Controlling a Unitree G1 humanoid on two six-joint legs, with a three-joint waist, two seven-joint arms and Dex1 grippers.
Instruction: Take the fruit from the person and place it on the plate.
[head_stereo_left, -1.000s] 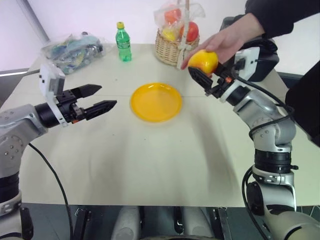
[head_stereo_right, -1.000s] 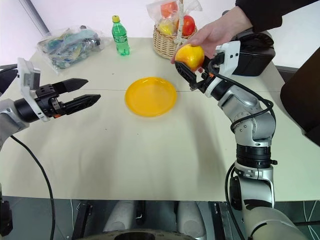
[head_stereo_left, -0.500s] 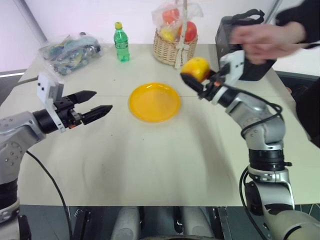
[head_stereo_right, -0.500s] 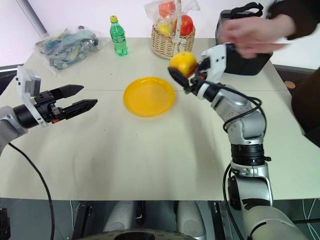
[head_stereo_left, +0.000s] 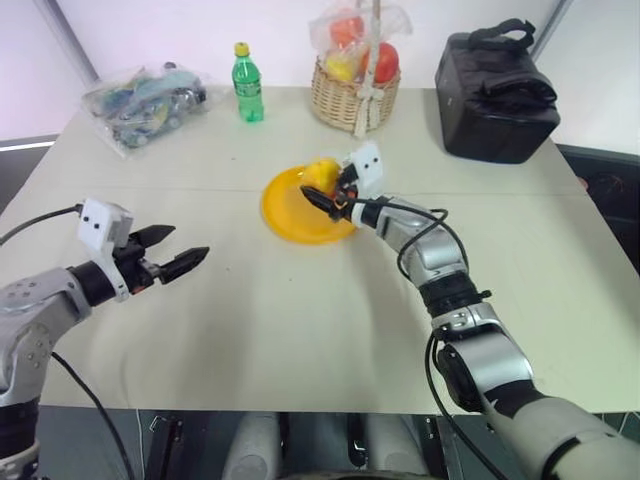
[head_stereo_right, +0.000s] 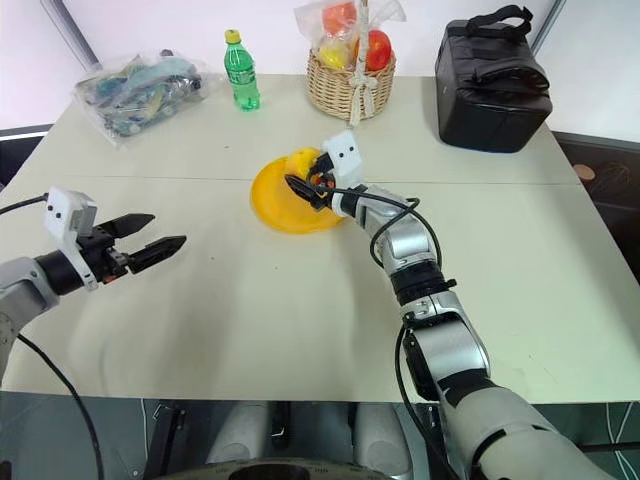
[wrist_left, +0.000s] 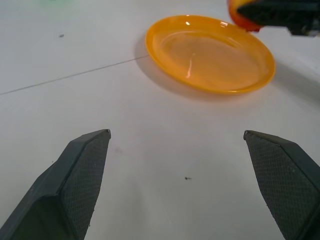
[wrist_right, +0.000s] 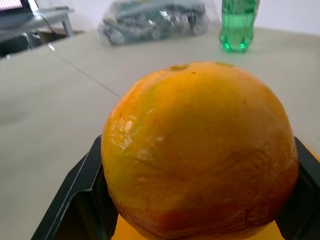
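Observation:
My right gripper is shut on the fruit, a round yellow-orange one with a red blush. It holds the fruit low over the far right part of the yellow plate, which lies mid-table. In the right wrist view the fruit sits between the two black fingers, with yellow plate just beneath it. My left gripper hovers open and empty over the table's left side, pointing toward the plate. The person is out of view.
Along the far edge stand a clear bag of items, a green bottle, a wicker basket of wrapped fruit and a black bag. Bare tabletop lies in front of the plate.
The person's hand let go of the fruit and withdrew. My right gripper shut on the fruit and carried it down and left over the plate. My left arm sank lower.

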